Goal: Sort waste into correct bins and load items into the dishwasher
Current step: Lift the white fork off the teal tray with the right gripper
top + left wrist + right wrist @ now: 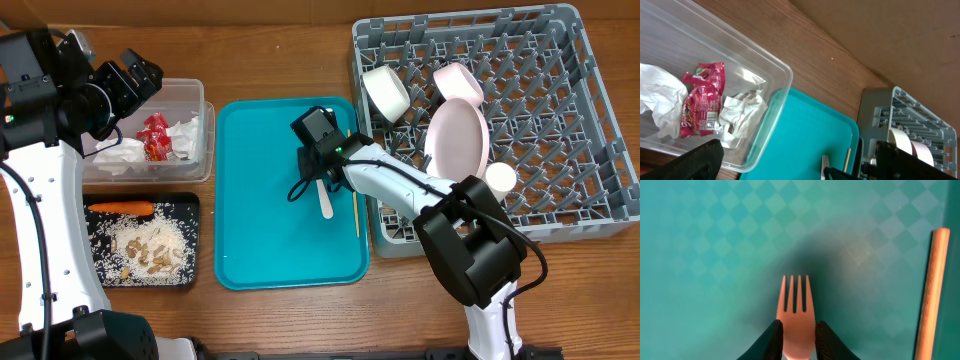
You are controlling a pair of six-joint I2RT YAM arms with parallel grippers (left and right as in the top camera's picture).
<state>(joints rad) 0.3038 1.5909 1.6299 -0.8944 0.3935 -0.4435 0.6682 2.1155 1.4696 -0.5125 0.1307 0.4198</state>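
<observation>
My right gripper [318, 168] is down on the teal tray [270, 250], part open around the neck of the white fork [795, 312]; the fork's handle [327, 198] sticks out toward the front. The thin wooden stick [355, 205] lies just right of it [930, 290]. My left gripper [135, 75] is open and empty above the clear tub [195, 95], which holds the red wrapper [700, 100] and white napkins [742, 112]. The black tray [192, 240] holds the carrot [120, 208] and rice scraps [145, 245]. The grey dish rack [600, 120] stands at the right.
In the rack stand a white bowl [385, 92], a pink bowl [458, 80], a pale pink plate [460, 135] and a small white cup [500, 178]. The right arm reaches from the front over the rack's left front corner.
</observation>
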